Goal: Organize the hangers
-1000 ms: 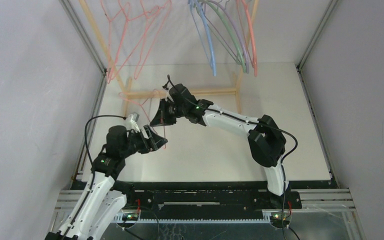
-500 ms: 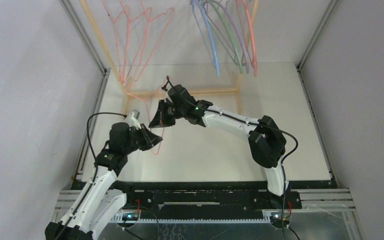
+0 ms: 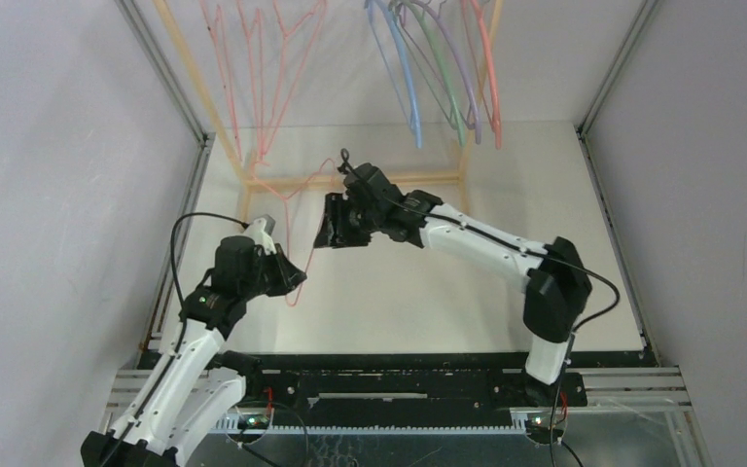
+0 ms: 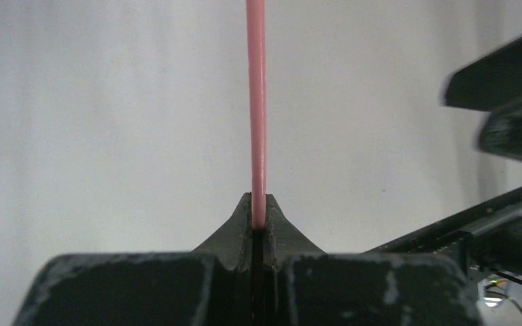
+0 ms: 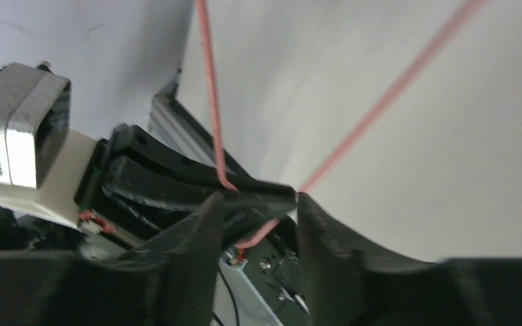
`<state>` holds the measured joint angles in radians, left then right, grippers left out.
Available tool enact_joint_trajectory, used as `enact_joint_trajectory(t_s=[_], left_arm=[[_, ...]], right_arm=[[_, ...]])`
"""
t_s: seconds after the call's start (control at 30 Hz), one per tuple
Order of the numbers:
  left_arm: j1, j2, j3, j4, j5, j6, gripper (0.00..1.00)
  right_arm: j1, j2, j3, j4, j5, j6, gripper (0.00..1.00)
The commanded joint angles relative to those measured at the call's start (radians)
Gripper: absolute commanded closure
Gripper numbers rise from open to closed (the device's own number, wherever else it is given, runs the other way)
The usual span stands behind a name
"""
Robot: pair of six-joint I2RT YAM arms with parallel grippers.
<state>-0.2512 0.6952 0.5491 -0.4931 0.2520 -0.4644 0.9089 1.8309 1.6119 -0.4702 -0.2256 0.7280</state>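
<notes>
One salmon-pink hanger [image 3: 286, 233] is off the rack, and my left gripper [image 3: 292, 278] is shut on its wire low at the left of the table. In the left wrist view the pink wire [image 4: 256, 102] rises straight out of the closed left gripper [image 4: 258, 207]. My right gripper [image 3: 336, 236] hangs open just right of that hanger, holding nothing. In the right wrist view its spread fingers [image 5: 312, 227] frame the left gripper [image 5: 177, 176] and the pink wire [image 5: 211, 102] beyond them. More pink hangers [image 3: 253, 68] hang at the upper left, and blue, green, lavender and pink hangers [image 3: 433, 78] at the upper right.
The wooden-framed rack [image 3: 193, 88] stands at the back, its lower crossbar [image 3: 418, 178] just behind my right wrist. Grey walls and metal rails [image 3: 195, 204] close in both sides of the white table [image 3: 506, 165].
The left gripper shut on the pink hanger's wire. The right gripper then opened, let the hanger go and shifted right. The hangers on the rack have swung a little.
</notes>
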Motion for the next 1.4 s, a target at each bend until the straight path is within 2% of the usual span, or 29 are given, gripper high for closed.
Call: enact_joint_trajectory(t_s=[0.0,0.2,0.23,0.43,0.57,0.73,1.0,1.37], left_arm=[[-0.074,0.031,0.135,-0.087,-0.156,0.086,1.0],[-0.221,0.105,0.193,-0.089,-0.229,0.047,1.0],[-0.273,0.124,0.193,-0.077,-0.243,0.035,1.0],[-0.466,0.256,0.207,0.002,-0.322,-0.007,1.0],[-0.54,0.346,0.281,0.016,-0.373,-0.003,1.0],[-0.556,0.444,0.4,-0.048,-0.475,0.028,1.0],[-0.567,0.606,0.739,-0.205,-0.655,0.124,1.0],[-0.579,0.776,1.013,-0.249,-0.696,0.13,1.0]], right_arm=[[-0.005,-0.168,-0.056,-0.12,0.167,-0.098,0.44],[-0.005,-0.293,-0.123,-0.227,0.329,-0.147,0.44],[-0.005,-0.311,-0.129,-0.233,0.348,-0.154,0.44],[-0.022,-0.382,-0.179,-0.229,0.397,-0.157,0.44],[-0.042,-0.425,-0.224,-0.233,0.399,-0.155,0.44],[-0.071,-0.498,-0.265,-0.254,0.437,-0.17,0.44],[-0.148,-0.582,-0.295,-0.273,0.438,-0.2,0.44],[-0.269,-0.631,-0.313,-0.267,0.351,-0.262,0.44]])
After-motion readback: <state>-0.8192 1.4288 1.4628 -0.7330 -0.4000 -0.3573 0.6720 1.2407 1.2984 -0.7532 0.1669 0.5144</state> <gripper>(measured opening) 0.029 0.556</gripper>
